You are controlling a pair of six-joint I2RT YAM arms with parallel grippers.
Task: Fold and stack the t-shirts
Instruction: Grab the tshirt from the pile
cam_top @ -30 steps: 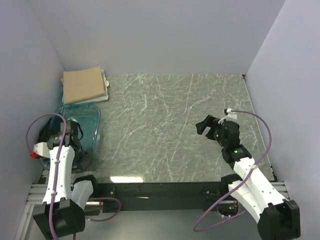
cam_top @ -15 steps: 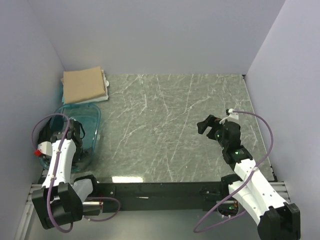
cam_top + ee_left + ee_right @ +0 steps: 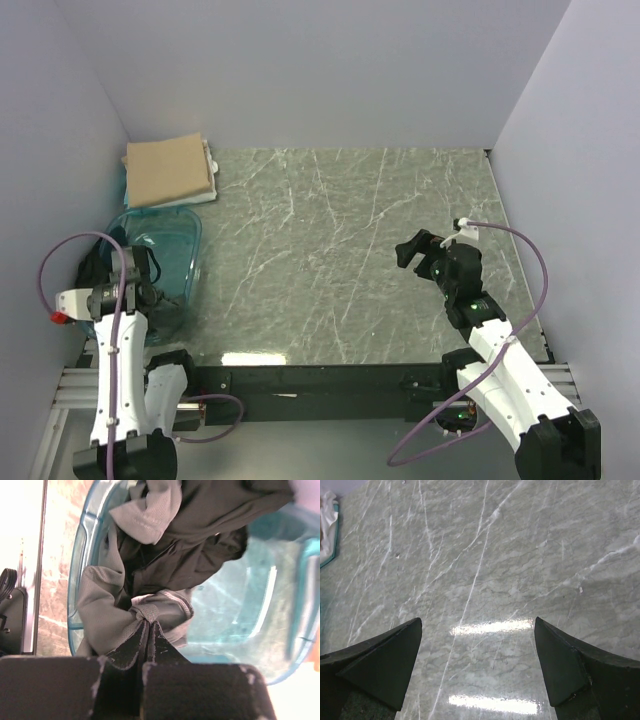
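1. Near L: left gripper [image 3: 148, 626] is clamped tight on a bunched fold of the grey t-shirt [image 3: 200, 535]. Pads are pressed together w/ the cloth pinched btwn them.
2. That shirt is crumpled and unfolded inside the teal tub [image 3: 79, 545]. It's heaped up against the tub's rim, w/ paler grey patches showing among the darker folds. In the top view the tub sits at the table's L edge and the L arm reaches into its near end.
3. Near R: right gripper [image 3: 477, 624] has its fingers spread wide and holds nothing. It hangs over bare marble table [image 3: 340, 250], well apart from the tub and both shirts.
4. Far L corner: tan t-shirt [image 3: 168, 170] lies folded flat, just beyond the tub's far rim. It rests on a white cloth [image 3: 211, 165] whose edge peeks out on the R side.
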